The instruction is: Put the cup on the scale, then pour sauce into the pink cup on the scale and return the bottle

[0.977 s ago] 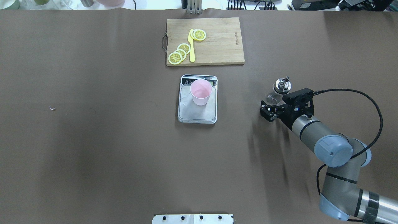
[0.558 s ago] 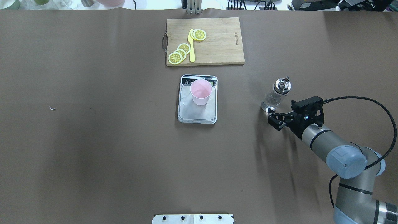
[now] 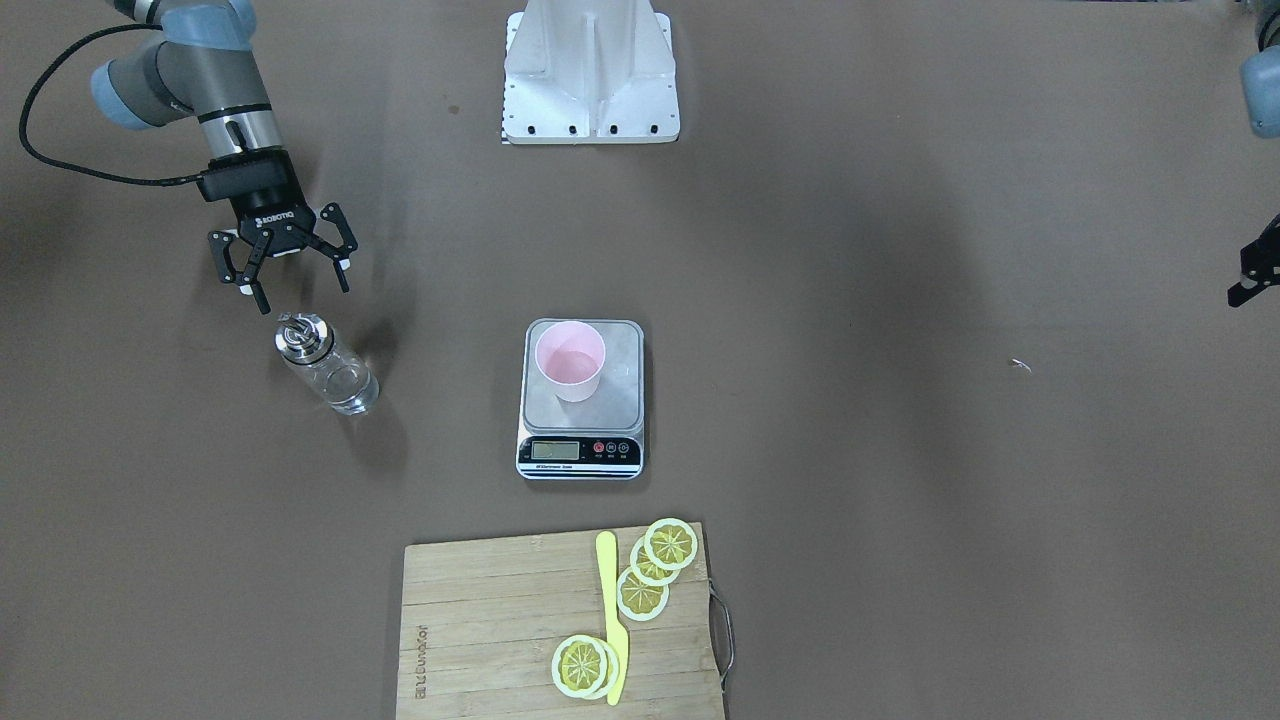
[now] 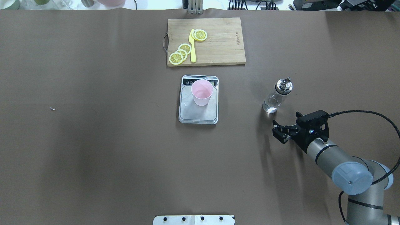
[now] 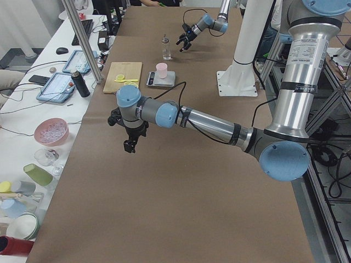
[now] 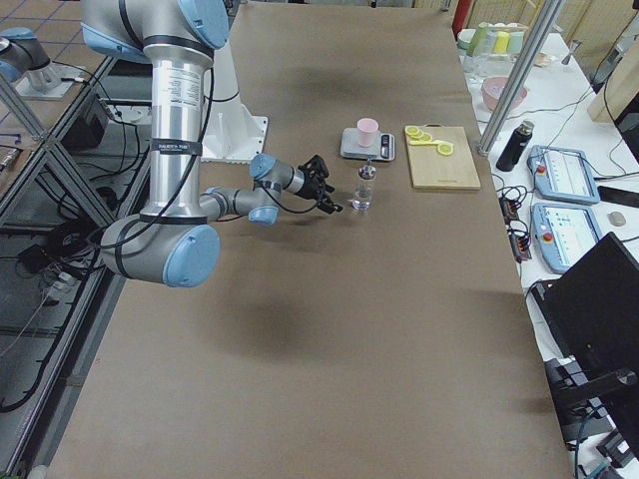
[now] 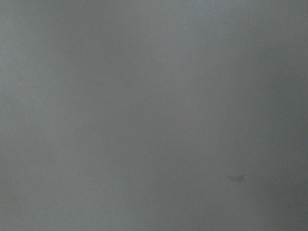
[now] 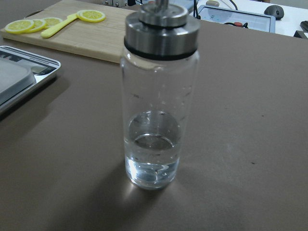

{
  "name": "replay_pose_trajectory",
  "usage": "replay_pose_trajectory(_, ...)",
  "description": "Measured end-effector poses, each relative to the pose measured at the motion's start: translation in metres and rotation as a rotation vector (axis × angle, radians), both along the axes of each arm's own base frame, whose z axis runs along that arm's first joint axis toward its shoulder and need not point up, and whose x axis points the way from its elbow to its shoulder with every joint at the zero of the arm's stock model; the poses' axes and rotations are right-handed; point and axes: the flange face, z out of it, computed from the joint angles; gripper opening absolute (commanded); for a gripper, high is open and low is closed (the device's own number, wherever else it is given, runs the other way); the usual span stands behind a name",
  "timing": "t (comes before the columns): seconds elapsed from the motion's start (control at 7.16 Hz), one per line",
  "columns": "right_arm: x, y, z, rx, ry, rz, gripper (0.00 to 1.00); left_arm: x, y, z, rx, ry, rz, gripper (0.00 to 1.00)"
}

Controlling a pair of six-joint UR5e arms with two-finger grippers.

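Tabletop: brown covering, carrying all items below. Wooden cutting board: lay at the middle of the far edge, opposite the robot. Scale: lay flat at the tabletop's centre, between the board and the robot's edge, display strip towards the board. Right end effector: jaws spread wide, holding nothing, just on the robot's side of the bottle and clear of it. Left end effector: hung over bare tabletop towards the left edge; its jaws were wide apart. Bottle: stood upright on the tabletop, between the scale and the right edge, a little clear liquid in its base. Cup: stood upright on the scale's plate near its middle. Yellow knife and lemon slices: lay on the board.
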Motion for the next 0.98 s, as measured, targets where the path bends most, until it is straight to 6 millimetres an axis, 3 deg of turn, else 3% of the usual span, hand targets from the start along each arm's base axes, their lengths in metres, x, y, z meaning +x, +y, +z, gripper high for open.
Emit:
replay_pose_trajectory(0.28,0.049,0.010,0.002,-0.024,0.017,-0.025,1.00,0.000,0.000,0.000,0.000,0.001,0.000,0.98)
replay_pose_trajectory(0.56,0.091,-0.004,0.022,-0.052,0.041,-0.063,1.00,0.000,0.000,-0.001,0.001,0.001,0.001,0.98)
replay_pose_trajectory(0.7,0.114,-0.022,0.031,-0.062,0.058,-0.087,1.00,0.000,-0.001,-0.001,0.002,0.001,0.000,0.98)
replay_pose_trajectory(0.98,0.147,-0.079,0.049,-0.092,0.056,-0.071,1.00,0.000,0.000,-0.001,0.004,0.001,0.003,0.98)
